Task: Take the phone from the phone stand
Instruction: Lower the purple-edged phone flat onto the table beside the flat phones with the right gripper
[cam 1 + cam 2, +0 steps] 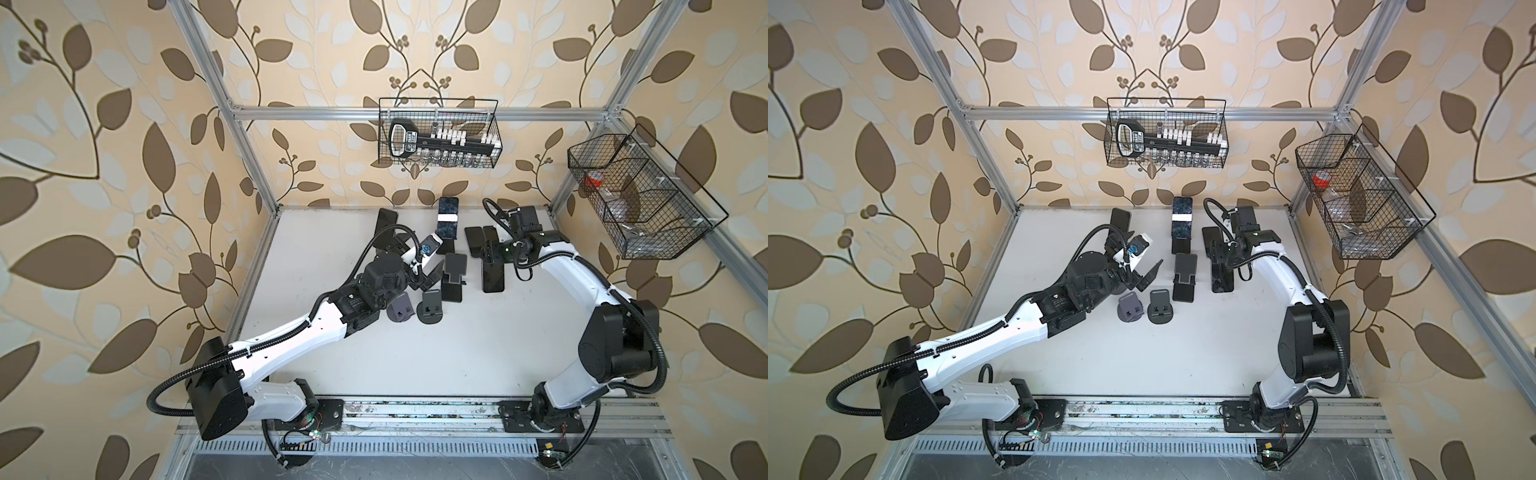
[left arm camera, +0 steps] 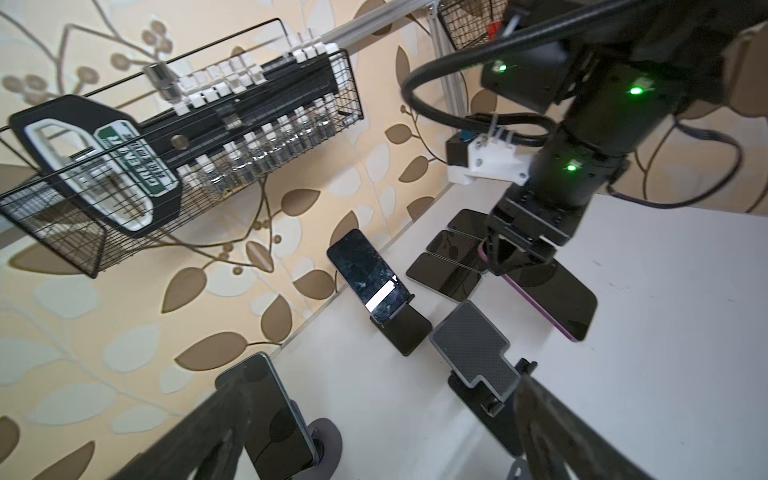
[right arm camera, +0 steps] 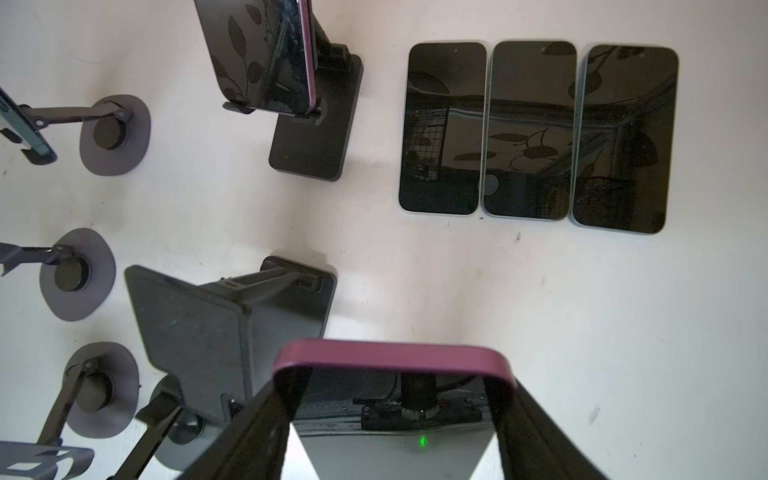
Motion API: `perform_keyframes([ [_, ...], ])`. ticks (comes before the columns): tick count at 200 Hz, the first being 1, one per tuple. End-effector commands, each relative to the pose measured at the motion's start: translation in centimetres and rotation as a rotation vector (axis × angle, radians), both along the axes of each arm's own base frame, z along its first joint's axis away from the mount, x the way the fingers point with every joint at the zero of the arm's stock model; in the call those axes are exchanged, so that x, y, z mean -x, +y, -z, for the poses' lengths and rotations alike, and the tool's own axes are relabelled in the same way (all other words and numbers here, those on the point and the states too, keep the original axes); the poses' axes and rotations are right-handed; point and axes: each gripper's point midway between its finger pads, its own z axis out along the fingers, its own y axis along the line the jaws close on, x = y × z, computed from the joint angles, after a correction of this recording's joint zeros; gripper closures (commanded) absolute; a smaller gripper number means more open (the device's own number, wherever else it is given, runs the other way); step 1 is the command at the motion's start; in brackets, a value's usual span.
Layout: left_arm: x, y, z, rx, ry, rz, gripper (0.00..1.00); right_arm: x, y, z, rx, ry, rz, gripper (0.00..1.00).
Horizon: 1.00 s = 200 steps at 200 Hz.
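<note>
Tabletop (image 1: 415,353): three phones (image 3: 532,129) lie flat in a row.
Right hand (image 3: 392,386): I'm grasping a fourth phone (image 3: 390,353), clear of any stand.
Left hand (image 1: 1138,266): released.
To do: two phones (image 1: 448,218) on stands (image 2: 411,332).

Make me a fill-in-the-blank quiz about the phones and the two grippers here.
1. The right gripper is shut on a ____ with a purple edge.
2. ____ phones lie flat, side by side, on the table.
3. The left gripper has its jaws ____.
4. The phone with a white stripe leans on a ____.

Missing words: phone; three; open; stand.
</note>
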Motion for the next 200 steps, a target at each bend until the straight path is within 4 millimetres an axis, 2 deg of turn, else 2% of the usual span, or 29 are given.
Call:
perform_keyframes([
  [1,1.0,-1.3,-0.9,0.027,-0.047,0.058,0.01,-1.3,0.0,0.0,-0.001,-0.005,0.004,1.0],
  [82,3.8,-3.7,0.0,0.0,-0.083,0.169,0.01,-3.0,-0.9,5.5,0.043,0.14,0.037,1.0],
  [132,4.1,-3.8,-0.2,0.0,-0.093,0.173,0.01,-3.4,-1.8,7.4,0.066,0.209,0.049,1.0],
  [200,4.2,-3.9,-0.2,-0.004,-0.097,0.177,0.01,-3.3,-1.6,10.0,0.056,0.302,0.038,1.0],
])
